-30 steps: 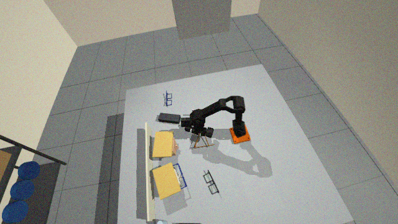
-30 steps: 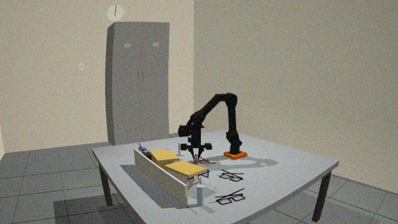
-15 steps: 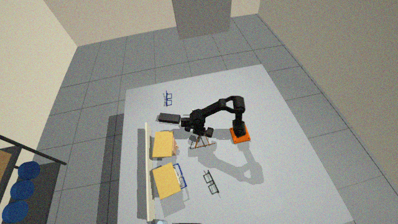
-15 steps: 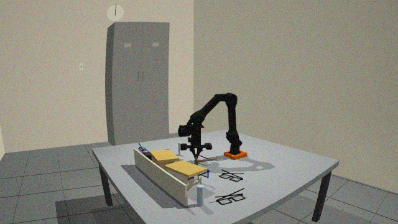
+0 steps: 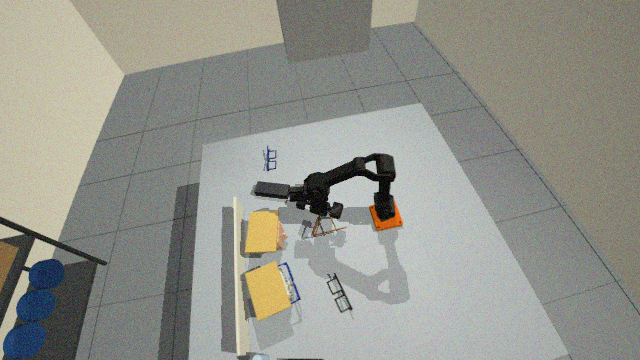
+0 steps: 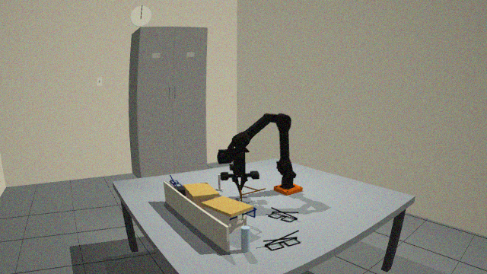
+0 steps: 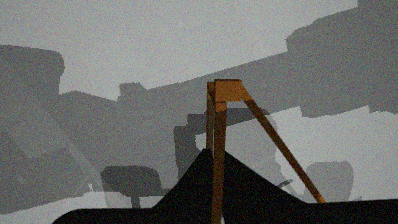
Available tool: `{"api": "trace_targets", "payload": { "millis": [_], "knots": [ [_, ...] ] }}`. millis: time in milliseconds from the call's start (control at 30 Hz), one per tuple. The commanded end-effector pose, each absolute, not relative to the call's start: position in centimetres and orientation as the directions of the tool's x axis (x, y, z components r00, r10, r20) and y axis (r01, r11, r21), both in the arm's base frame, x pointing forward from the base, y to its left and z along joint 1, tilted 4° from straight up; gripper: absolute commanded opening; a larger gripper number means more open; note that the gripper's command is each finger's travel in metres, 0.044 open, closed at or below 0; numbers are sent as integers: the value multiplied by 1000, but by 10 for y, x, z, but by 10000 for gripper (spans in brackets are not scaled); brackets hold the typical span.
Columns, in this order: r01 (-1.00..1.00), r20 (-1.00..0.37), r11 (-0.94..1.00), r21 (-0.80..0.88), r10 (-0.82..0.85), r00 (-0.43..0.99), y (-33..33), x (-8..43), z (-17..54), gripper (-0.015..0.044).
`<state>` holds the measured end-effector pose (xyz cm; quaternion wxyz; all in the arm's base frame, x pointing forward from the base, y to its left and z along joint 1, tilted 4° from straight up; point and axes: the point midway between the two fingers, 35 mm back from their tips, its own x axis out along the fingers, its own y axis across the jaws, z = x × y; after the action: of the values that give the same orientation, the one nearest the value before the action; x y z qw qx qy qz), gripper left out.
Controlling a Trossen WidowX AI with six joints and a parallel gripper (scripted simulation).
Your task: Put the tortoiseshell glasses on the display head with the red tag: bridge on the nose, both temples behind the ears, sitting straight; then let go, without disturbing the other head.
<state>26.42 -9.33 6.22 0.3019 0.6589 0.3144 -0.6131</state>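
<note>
The tortoiseshell glasses (image 5: 314,234) (image 6: 240,195) (image 7: 228,91) are held just above the table, temples reaching out toward the arm's base. My gripper (image 6: 240,186) (image 7: 211,156) is shut on them; in the wrist view the closed fingertips meet at a brown frame bar. In the top view the arm hides the fingertips. Two display heads stand under yellow tops, left of the gripper. The nearer one, a tan head (image 5: 282,238), shows no glasses on its face. The other, a pale head (image 5: 288,283), wears blue glasses (image 5: 297,290) (image 6: 255,212). No red tag can be made out.
A cream wall (image 5: 239,300) (image 6: 194,215) runs behind the heads. A dark box (image 5: 270,189) lies beyond them, with blue glasses (image 5: 270,159) farther on. Black glasses (image 5: 343,302) (image 6: 288,218) and another black pair (image 6: 291,242) lie on the table. A light blue cylinder (image 6: 246,239) stands at the wall's end.
</note>
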Motion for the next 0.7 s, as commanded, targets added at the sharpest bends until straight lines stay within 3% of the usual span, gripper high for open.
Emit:
{"api": "trace_targets", "payload": {
  "millis": [0,367,667],
  "knots": [
    [786,-997,-617,29,40,67,-96,267,88,0],
    [785,-997,-619,28,41,68,-98,263,142,0],
    [767,-997,-641,26,40,68,-108,265,146,0]
  ]
}}
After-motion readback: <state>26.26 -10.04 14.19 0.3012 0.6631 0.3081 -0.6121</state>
